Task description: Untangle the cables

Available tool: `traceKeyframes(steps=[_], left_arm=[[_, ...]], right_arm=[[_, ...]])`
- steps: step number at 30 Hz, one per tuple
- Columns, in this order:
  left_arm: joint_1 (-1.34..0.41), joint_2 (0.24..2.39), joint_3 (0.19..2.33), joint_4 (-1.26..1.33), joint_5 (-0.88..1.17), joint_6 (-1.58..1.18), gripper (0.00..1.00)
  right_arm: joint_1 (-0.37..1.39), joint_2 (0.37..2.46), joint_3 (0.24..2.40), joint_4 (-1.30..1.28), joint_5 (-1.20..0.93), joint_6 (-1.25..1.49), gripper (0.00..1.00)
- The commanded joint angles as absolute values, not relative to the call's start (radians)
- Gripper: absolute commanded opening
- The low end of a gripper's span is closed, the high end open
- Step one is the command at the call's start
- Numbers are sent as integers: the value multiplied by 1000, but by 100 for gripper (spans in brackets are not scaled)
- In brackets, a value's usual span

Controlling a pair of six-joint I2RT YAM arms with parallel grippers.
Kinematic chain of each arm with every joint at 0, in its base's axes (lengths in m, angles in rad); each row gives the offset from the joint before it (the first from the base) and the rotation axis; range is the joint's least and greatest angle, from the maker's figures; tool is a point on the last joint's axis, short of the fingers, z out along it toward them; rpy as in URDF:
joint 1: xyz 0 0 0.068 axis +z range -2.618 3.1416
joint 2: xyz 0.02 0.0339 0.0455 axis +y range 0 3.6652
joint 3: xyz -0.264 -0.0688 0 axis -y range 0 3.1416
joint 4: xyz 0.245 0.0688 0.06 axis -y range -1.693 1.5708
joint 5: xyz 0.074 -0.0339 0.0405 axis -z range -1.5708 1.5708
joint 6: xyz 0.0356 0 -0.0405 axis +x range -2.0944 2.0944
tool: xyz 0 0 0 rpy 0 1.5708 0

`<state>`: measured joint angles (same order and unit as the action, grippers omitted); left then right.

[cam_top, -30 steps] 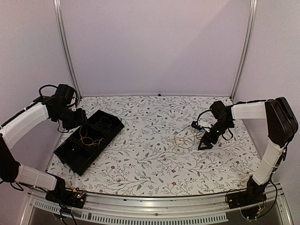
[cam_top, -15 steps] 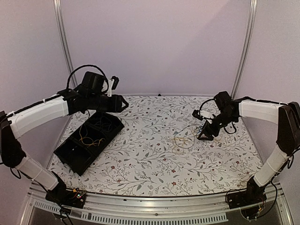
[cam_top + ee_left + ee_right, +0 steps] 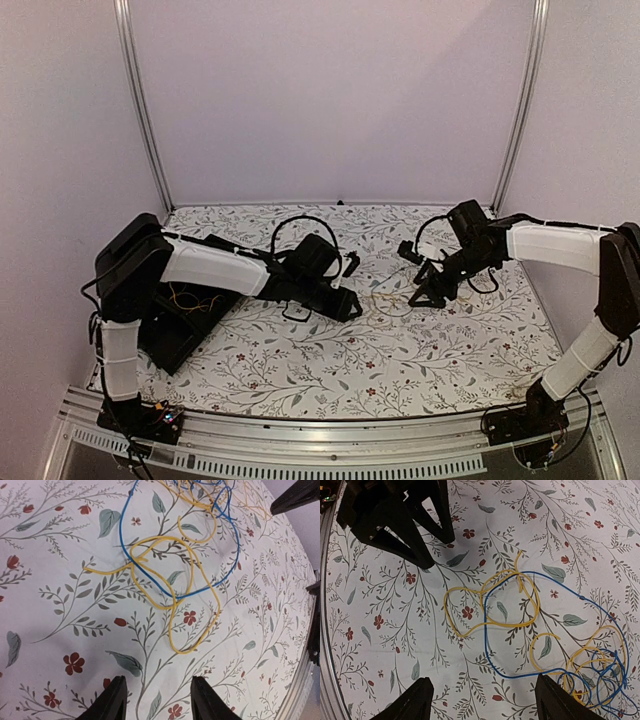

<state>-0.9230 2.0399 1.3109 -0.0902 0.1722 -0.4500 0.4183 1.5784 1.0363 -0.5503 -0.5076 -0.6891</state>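
A loose tangle of thin yellow and blue cables [image 3: 388, 297] lies on the floral cloth right of centre. In the left wrist view a yellow loop [image 3: 171, 625] and a blue loop [image 3: 120, 527] lie just ahead of my open, empty left gripper [image 3: 159, 700]. In the top view my left gripper [image 3: 347, 305] is low at the tangle's left edge. My right gripper [image 3: 425, 290] hovers at its right edge. It is open and empty [image 3: 485, 705] above the yellow cable [image 3: 446, 607] and blue cable [image 3: 485, 630]. A denser knot [image 3: 595, 675] lies to the right.
A black compartment tray [image 3: 165, 345] sits at the left, partly under my left arm, with thin yellow wires [image 3: 185, 298] in it. My left gripper's fingers [image 3: 400, 515] show at the top left of the right wrist view. Metal posts stand at the back corners.
My left arm has swung from the tray at the back left down to the table's centre, beside the cables. My right gripper has shifted slightly left and back.
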Motion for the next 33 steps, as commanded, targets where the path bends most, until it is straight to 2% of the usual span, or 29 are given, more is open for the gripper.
traceKeyframes(steps=[1,7,12,18,23,29,33], left_arm=[[-925,2098,1367,25,219,-524,42],[-939,2189,1434,61,243,-518,42],[-939,2253,1509,47,246,-536,33],[-927,2303,1563,3,203,-596,29],[-914,2329,1588,17,232,-608,22],[-910,2311,1569,27,244,-622,4],[-907,2242,1516,38,238,-615,0]], right_arm=[[421,1604,999,-496,-532,-683,74],[423,1627,999,-501,-539,-686,74],[433,1656,1002,-505,-532,-689,74],[444,1666,1003,-506,-515,-692,74],[445,1671,1003,-504,-502,-695,74],[446,1674,1002,-504,-497,-695,74],[445,1681,1002,-505,-492,-696,74]])
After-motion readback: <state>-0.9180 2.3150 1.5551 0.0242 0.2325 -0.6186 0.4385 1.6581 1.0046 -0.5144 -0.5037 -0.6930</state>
